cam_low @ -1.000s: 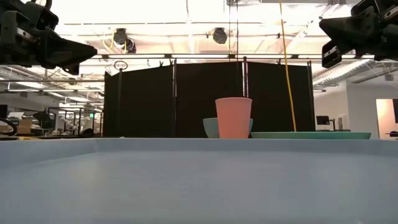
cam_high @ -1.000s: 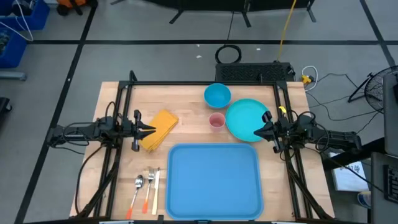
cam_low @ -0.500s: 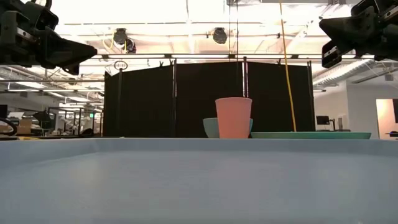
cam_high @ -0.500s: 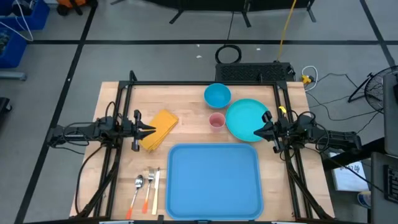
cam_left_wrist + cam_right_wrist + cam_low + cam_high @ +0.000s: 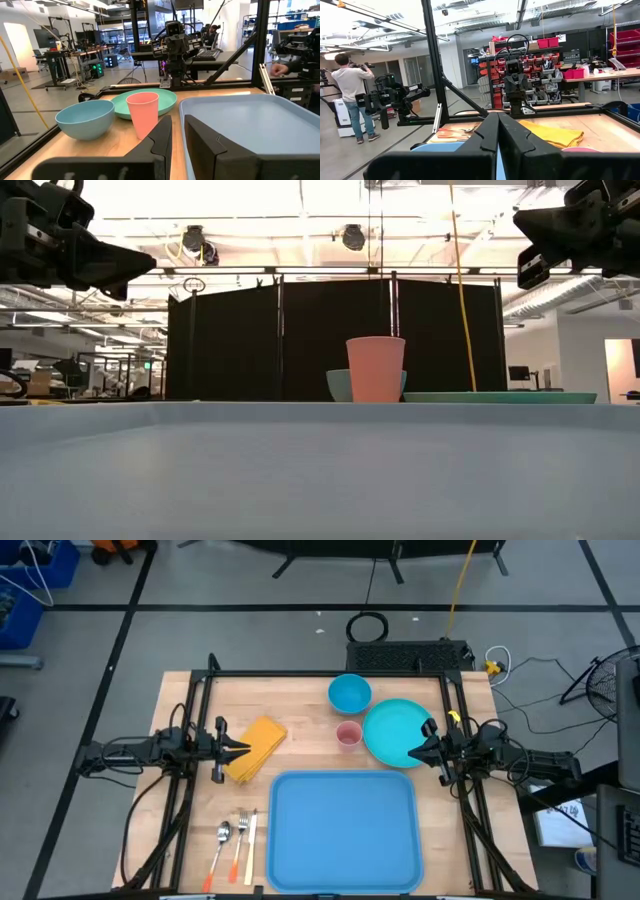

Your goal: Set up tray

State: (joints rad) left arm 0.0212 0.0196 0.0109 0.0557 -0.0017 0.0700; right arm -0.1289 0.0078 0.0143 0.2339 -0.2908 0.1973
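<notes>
The light-blue tray (image 5: 343,830) lies flat at the table's near middle and fills the foreground of the low view (image 5: 320,470). Beyond it stand a teal plate (image 5: 398,730), a pink cup (image 5: 348,734) and a blue bowl (image 5: 349,693). A folded yellow napkin (image 5: 260,745) lies to the tray's far left. My left gripper (image 5: 246,747) hovers slightly open above the napkin's near side, with only a thin slit showing between its fingers (image 5: 165,132). My right gripper (image 5: 419,748) hovers shut over the plate's right rim. Both are high above the table (image 5: 148,258) (image 5: 520,225).
A spoon and a fork with orange handles and a knife with a cream handle lie side by side left of the tray. Black frame posts (image 5: 200,710) (image 5: 455,705) stand along both sides of the table. Bare wood (image 5: 300,705) shows at the far left. A person (image 5: 351,95) stands in the room beyond.
</notes>
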